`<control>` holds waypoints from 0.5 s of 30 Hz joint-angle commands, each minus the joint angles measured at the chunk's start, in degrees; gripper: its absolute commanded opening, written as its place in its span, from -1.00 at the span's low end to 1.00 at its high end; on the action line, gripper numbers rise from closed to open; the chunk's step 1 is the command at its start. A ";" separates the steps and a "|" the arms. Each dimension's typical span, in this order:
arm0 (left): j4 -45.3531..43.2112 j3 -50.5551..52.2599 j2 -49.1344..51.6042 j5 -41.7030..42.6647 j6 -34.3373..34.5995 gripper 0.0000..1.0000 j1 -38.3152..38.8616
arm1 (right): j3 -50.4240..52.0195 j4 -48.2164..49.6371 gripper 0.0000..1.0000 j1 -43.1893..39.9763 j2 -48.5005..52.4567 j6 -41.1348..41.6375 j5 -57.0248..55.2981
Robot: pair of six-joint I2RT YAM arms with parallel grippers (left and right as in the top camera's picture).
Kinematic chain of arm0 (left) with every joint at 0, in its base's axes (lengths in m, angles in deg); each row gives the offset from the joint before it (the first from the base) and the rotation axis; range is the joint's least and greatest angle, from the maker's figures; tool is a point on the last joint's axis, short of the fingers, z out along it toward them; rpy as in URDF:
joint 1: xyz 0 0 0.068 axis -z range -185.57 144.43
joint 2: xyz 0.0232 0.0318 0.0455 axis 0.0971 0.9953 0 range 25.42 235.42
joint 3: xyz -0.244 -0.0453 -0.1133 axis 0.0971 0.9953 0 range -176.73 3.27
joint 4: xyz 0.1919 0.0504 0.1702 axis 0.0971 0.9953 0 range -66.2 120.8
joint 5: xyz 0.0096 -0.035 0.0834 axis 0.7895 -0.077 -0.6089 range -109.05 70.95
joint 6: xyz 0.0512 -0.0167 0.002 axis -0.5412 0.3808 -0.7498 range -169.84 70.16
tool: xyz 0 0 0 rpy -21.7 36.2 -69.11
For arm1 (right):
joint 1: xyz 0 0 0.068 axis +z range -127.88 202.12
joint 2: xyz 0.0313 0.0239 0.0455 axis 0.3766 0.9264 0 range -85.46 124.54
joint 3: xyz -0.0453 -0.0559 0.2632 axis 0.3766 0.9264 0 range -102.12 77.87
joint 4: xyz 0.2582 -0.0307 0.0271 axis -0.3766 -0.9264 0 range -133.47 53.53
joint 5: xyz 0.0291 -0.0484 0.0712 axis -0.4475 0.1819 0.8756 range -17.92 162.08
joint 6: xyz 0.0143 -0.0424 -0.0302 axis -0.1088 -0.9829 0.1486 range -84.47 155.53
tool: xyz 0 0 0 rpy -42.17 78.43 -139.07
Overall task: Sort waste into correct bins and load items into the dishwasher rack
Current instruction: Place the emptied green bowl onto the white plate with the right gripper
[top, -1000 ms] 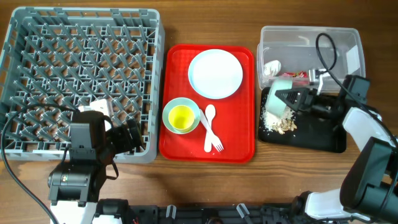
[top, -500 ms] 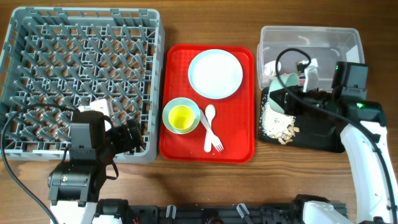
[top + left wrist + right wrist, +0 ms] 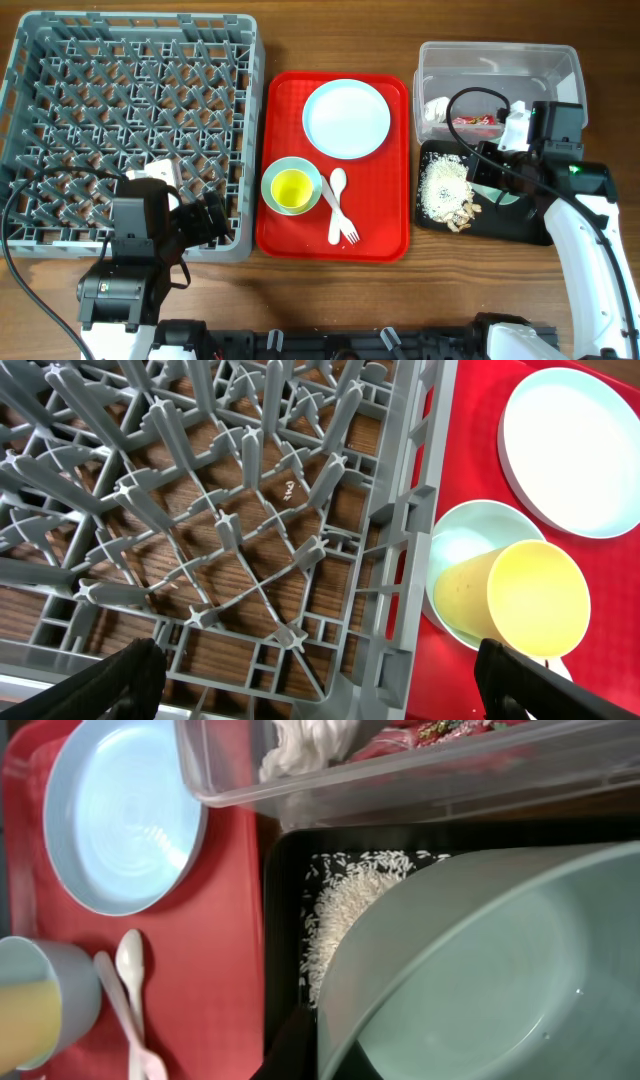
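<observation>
**Room is tight around the bins**

Narrow strips of bare wood part the dishwasher rack [image 3: 140, 20], at the tabletop's far left corner, from the red serving tray [image 3: 380, 210], and that tray from the bins. The widest free strip runs along the near edge. The clear tub [image 3: 500, 55] sits at the far right corner, with the black tray [image 3: 500, 228] just beside its near wall.

The right gripper [image 3: 482, 170] has its jaws closed on the rim of a teal bowl [image 3: 480, 970] above the black tray's middle. Food scraps [image 3: 443, 185] heap at that tray's left end. The red wrapper [image 3: 478, 121] and white scrap [image 3: 437, 108] lie in the tub.

On the red tray the plate [image 3: 346, 118] is at the far edge. The second bowl [image 3: 272, 175], with the yellow cup [image 3: 292, 188] inside, is at the near left corner, with the spoon [image 3: 337, 185] and fork [image 3: 340, 225] beside it. The left gripper [image 3: 212, 222] hangs with jaws wide over the rack's near right corner.

A raised mark [image 3: 288, 488] on a rack rib is too small to read.

A second ago the teal bowl lay tipped over the scraps. It now sits further right, and the heap is uncovered. The left arm has not moved.
</observation>
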 commanded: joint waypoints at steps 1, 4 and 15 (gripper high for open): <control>-0.17 -1.07 0.02 0.48 -0.50 1.00 0.24 | -1.53 -0.20 -0.91 4.68 -0.09 -1.79 1.09; -0.17 -1.07 0.02 0.48 -0.50 1.00 0.24 | -6.64 -1.97 -0.92 12.61 0.13 -3.17 -1.07; -0.17 -1.07 0.02 0.48 -0.50 1.00 0.24 | -17.70 14.27 -0.92 32.98 17.55 -10.51 -6.29</control>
